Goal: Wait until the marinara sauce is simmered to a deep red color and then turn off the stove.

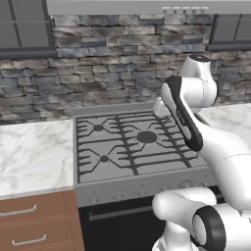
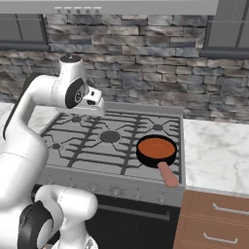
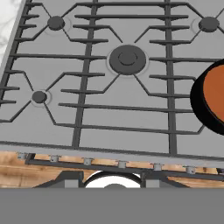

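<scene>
1. The stove (image 2: 97, 146) is a wide grey range with dark grates, set into a white marble counter (image 1: 34, 157).
2. In the right base view, a small black skillet (image 2: 156, 150) sits on the grate at about 4 o'clock from the big middle burner (image 2: 110, 136).
3. The marinara sauce (image 2: 156, 146) fills the skillet as a smooth round pool, and its color is orange-red.
4. The skillet has a light reddish handle (image 2: 168, 175) that points to about 5 o'clock, toward the front edge of the stove.
5. In the hand view, the sauce (image 3: 215, 94) shows at 3 o'clock, cut off by the edge, with the black rim around it.
6. The middle burner (image 3: 127, 58) sits near 12 o'clock in the hand view, with smaller burners at 10 o'clock and 2 o'clock.
7. A row of small knobs (image 2: 102, 189) runs along the front of the stove, above the black oven door (image 2: 131, 223).
8. The gripper (image 2: 92, 104) hangs above the back left part of the stove, well apart from the skillet.
9. Its jaws are open and hold nothing.
10. Brown wooden drawers (image 2: 214, 219) sit under the counter beside the stove.
11. A stone wall (image 2: 146, 53) stands behind the stove.
</scene>
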You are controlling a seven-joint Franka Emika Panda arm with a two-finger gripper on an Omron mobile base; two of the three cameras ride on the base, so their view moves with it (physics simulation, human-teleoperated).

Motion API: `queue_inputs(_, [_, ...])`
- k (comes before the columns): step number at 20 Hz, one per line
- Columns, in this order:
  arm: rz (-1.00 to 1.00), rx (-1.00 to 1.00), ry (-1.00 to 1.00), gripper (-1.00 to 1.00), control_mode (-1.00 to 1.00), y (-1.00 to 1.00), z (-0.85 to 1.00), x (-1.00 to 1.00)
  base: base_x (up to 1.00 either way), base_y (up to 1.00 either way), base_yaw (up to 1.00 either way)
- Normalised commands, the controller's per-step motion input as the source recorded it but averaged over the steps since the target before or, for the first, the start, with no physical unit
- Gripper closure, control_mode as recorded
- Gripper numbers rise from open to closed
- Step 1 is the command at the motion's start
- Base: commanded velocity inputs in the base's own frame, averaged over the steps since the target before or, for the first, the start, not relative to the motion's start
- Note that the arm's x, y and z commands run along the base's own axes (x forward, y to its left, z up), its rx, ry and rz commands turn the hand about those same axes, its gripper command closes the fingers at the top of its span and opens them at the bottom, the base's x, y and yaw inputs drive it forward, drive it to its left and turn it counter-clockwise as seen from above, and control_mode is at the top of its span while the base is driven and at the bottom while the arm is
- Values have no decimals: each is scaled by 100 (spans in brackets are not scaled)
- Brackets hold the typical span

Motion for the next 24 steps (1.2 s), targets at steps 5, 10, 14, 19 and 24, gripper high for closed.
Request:
queue_inputs(5, [8,-7,3,-100,-100,39,-24,-21,0,0,0])
queue_inputs(10, [0,0,-1,-100,-100,2,0,-3,0,0,0])
queue_inputs(14, [0,0,0,-100,-100,0,0,0,0,0,0])
queue_inputs(19, [0,0,0,-100,-100,0,0,0,0,0,0])
queue_inputs(24, [0,0,0,-100,-100,0,0,0,0,0,0])
